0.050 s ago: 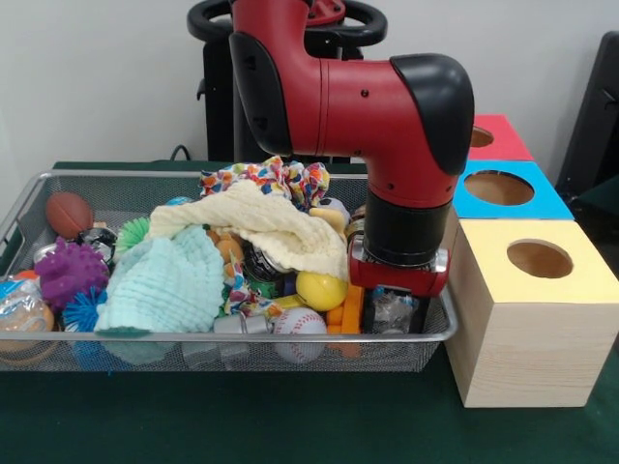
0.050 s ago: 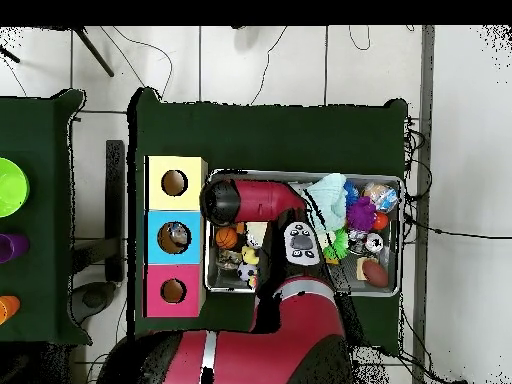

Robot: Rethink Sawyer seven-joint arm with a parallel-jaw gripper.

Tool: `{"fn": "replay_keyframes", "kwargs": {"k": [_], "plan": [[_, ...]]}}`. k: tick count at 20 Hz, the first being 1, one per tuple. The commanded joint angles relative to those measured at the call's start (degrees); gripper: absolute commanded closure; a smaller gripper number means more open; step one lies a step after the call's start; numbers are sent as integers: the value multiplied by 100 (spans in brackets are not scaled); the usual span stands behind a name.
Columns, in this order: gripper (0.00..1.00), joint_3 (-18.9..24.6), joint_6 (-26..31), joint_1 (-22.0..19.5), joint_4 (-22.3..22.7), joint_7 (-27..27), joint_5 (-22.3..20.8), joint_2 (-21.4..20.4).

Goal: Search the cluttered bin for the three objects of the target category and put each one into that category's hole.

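Three boxes (image 1: 527, 309) stand in a row just beside the toy-filled bin (image 1: 126, 184).

Sawyer arm (image 1: 329, 97): glossy red tubular links with small dark screw holes, rounded black joint caps, a black cylindrical wrist above a red collar with silver corners, and a white-and-grey panel on the upper link seen from overhead.

From above I see the red arm (image 2: 262, 200) reaching across the left end of the wire bin (image 2: 400, 235), hiding much of it. Left of the bin, three boxes stand in a column: yellow (image 2: 190, 168), blue (image 2: 192, 237), pink (image 2: 192, 292), each with a round hole. Purple spiky ball (image 2: 360, 213) and brown football (image 2: 374, 272) lie right of the arm. Something sits inside the blue hole, I think.
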Motion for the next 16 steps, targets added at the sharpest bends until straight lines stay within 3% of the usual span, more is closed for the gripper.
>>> {"fn": "replay_keyframes", "kwargs": {"k": [1, 8, 9, 16], "plan": [[0, 633, 704, 63, 441, 231, 143, 146], [0, 566, 369, 107, 483, 215, -9, 190], [100, 536, 361, 134, 475, 227, -27, 190], [100, 548, 372, 132, 458, 159, -68, 198]]}}
